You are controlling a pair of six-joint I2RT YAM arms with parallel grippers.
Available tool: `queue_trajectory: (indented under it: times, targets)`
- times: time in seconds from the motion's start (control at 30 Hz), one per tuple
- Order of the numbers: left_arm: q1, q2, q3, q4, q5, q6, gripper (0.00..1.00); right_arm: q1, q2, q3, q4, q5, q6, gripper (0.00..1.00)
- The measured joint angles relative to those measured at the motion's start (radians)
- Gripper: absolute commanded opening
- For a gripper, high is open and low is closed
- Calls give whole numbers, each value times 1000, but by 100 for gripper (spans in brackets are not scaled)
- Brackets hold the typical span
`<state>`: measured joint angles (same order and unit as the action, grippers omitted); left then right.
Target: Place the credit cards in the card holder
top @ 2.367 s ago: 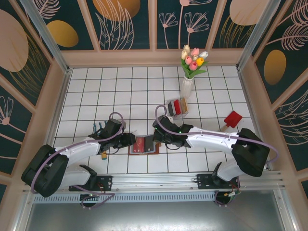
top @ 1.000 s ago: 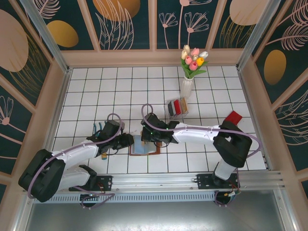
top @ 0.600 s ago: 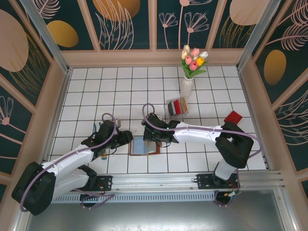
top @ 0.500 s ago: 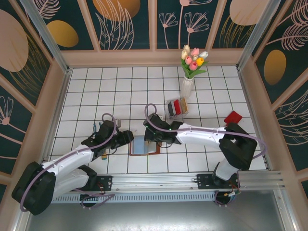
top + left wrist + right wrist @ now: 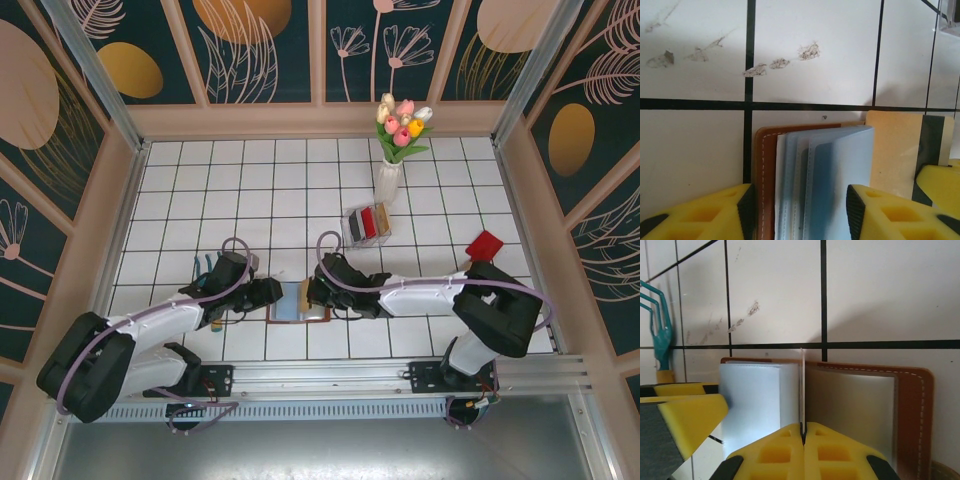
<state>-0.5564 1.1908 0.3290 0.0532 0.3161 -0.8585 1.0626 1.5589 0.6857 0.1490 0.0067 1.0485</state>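
The white tiled table carries both arms, which meet over its near middle. The left gripper comes in from the left with its yellow fingers spread apart, straddling the near end of the card holder so that the brown edge and the grey-blue pocket leaves lie between them. The right gripper comes from the other side, touching the holder; in its wrist view its jaws are pressed together on a tan credit card with a black stripe, held edge-on over the open holder. The holder lies open and flat, its brown leather cover to the right of that card. Behind, a white vase of tulips stands near the back. Just in front of it, well apart from the holder, a clear box holds the other credit cards, red and dark. A red toy shovel lies far right, and a teal rake lies left of the holder.
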Motion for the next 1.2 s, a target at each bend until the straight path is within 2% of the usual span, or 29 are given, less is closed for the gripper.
queue_trajectory:
  times: [0.2,0.47,0.8,1.2]
  targets:
    - [0,8,-9,0,-3,10,32,-3,-6,-51,96,-10,36,0]
    - [0,25,-10,7,-6,10,31,-3,-12,-80,148,-14,64,0]
    - [0,26,-15,22,-2,8,29,-1,-65,-89,133,-8,68,0]
    - [0,26,-18,26,-2,1,29,0,-7,-89,170,-17,76,0]
